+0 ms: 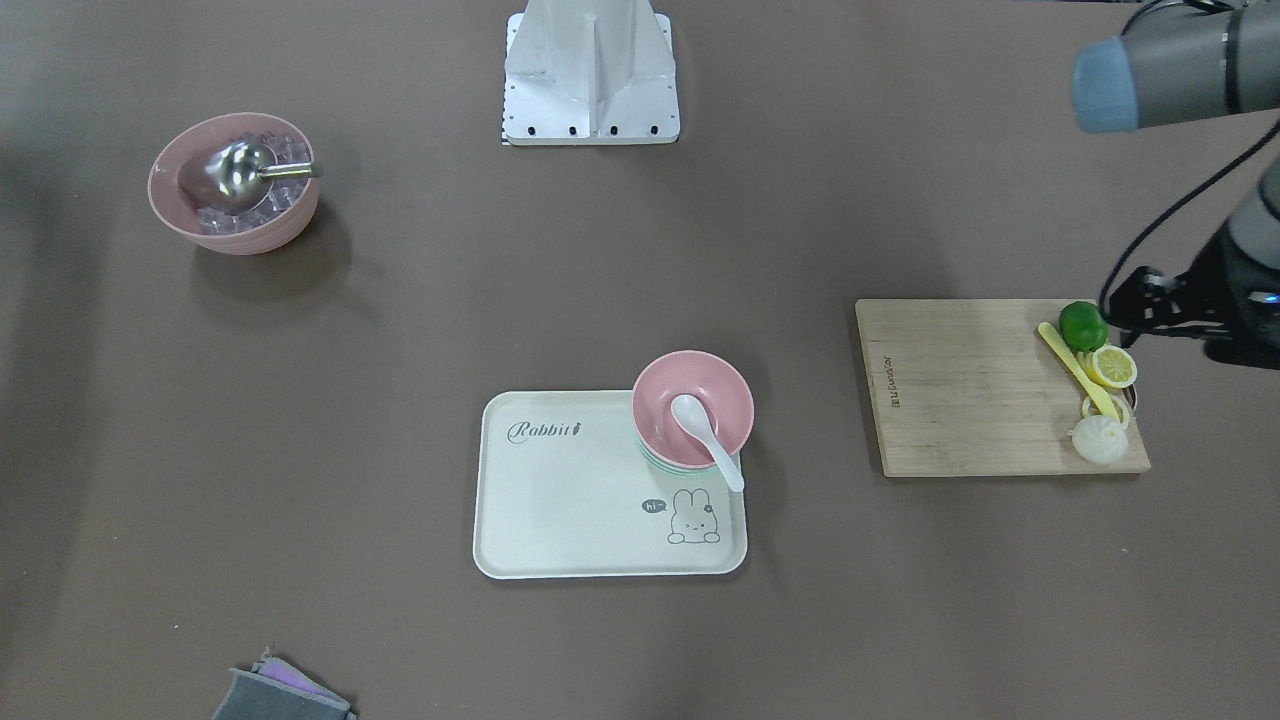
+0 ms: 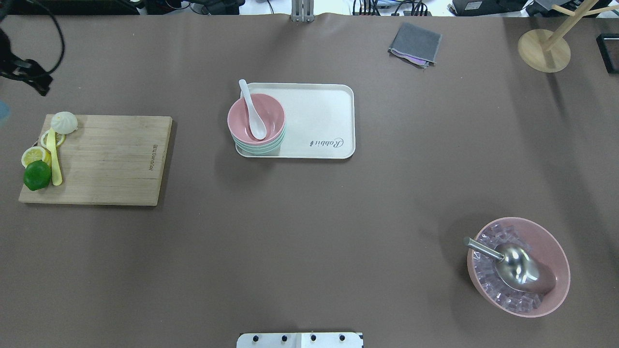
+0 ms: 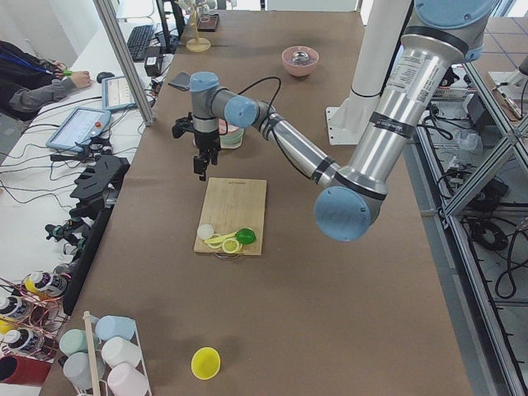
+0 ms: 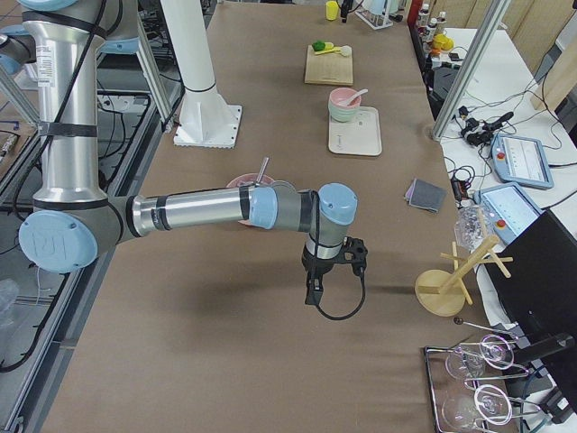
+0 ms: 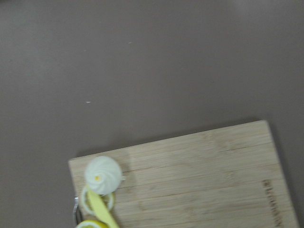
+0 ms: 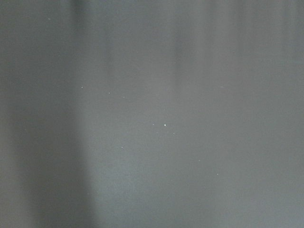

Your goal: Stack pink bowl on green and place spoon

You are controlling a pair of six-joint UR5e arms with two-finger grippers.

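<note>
A small pink bowl (image 1: 722, 392) sits stacked on a pale green bowl (image 1: 662, 464) at a corner of the white rabbit tray (image 1: 560, 500). A white spoon (image 1: 705, 435) lies in the pink bowl, its handle over the rim. The stack also shows in the overhead view (image 2: 273, 113). My left gripper (image 1: 1115, 305) hovers by the far end of the cutting board, well away from the bowls, open and empty. My right gripper (image 4: 312, 298) shows only in the exterior right view, over bare table; I cannot tell whether it is open or shut.
A wooden cutting board (image 1: 960, 390) holds a lime (image 1: 1082, 324), lemon slices, a yellow knife and a white bun. A large pink bowl of ice (image 2: 558, 256) with a metal scoop stands near my right side. A grey cloth (image 2: 415, 44) and a wooden stand (image 2: 544, 48) lie at the far edge.
</note>
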